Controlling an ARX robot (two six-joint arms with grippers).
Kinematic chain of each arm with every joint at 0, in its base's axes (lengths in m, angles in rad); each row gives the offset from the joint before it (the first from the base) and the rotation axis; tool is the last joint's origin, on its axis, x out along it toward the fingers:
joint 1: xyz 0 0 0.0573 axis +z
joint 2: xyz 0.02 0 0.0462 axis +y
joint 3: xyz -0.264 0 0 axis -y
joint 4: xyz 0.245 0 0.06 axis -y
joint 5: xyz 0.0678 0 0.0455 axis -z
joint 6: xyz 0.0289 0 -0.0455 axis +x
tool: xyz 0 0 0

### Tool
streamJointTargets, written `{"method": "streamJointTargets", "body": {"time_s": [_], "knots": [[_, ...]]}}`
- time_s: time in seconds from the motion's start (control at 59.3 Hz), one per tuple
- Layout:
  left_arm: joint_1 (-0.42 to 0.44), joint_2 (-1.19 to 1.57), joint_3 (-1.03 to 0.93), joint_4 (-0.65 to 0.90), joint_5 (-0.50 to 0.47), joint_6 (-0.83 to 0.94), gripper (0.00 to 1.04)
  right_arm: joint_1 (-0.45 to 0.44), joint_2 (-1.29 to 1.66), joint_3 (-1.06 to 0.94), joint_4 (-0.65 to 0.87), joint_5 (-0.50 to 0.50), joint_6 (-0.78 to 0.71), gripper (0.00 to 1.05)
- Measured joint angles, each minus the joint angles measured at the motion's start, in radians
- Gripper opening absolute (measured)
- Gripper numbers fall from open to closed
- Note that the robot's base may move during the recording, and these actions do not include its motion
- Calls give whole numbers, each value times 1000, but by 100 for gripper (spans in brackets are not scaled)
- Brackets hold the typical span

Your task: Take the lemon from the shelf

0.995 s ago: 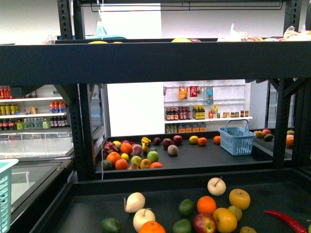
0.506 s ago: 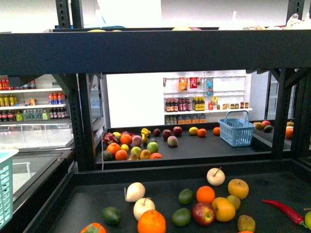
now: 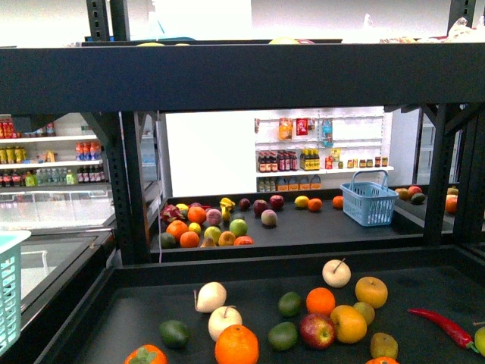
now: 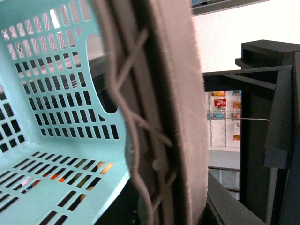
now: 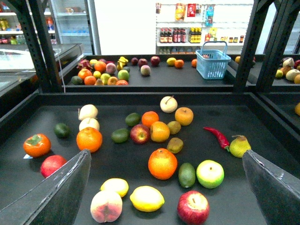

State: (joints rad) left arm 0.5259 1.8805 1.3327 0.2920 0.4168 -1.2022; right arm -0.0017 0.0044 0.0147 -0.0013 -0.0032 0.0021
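Observation:
The lemon (image 5: 146,198) lies on the dark deck (image 5: 262,122) of the black shelf (image 3: 227,80), next to a smaller pale yellow fruit (image 5: 115,186). My right gripper (image 5: 166,155) hovers open over this deck, its two grey fingers (image 5: 56,192) spread wide on either side of the lemon and above it. My left gripper (image 4: 152,178) is shut on the rim of a teal basket (image 4: 56,117), which also shows at the left edge of the front view (image 3: 9,288). The lemon lies below the front view's edge.
Around the lemon lie a peach (image 5: 106,206), a red apple (image 5: 192,207), a lime (image 5: 186,174), a green apple (image 5: 210,173) and an orange (image 5: 162,163). A red chilli (image 5: 216,136) lies further right. A blue basket (image 3: 369,203) stands on the far deck. Black uprights (image 3: 125,189) flank the deck.
The front view has dropped and come nearer the deck: an orange and a persimmon have come into view at the bottom. The teal basket sits slightly higher at the left edge.

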Motion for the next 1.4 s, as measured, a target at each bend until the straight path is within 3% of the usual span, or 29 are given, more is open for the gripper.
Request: {"method": "streamJointTargets", "body": {"time_s": [0.253, 0.439, 0.574, 1.046, 1.4], "knots": [[-73, -136, -92, -76, 56, 222, 14, 0, 0, 0, 0, 0, 0, 97], [-210, -295, -130, -192, 175, 417, 13, 0, 0, 0, 0, 0, 0, 97], [-313, -348, -142, -202, 262, 452, 13, 0, 0, 0, 0, 0, 0, 97], [-617, -290, -190, -153, 246, 469, 12, 0, 0, 0, 0, 0, 0, 97], [-754, -170, -153, -93, 241, 469, 12, 0, 0, 0, 0, 0, 0, 97]]}}
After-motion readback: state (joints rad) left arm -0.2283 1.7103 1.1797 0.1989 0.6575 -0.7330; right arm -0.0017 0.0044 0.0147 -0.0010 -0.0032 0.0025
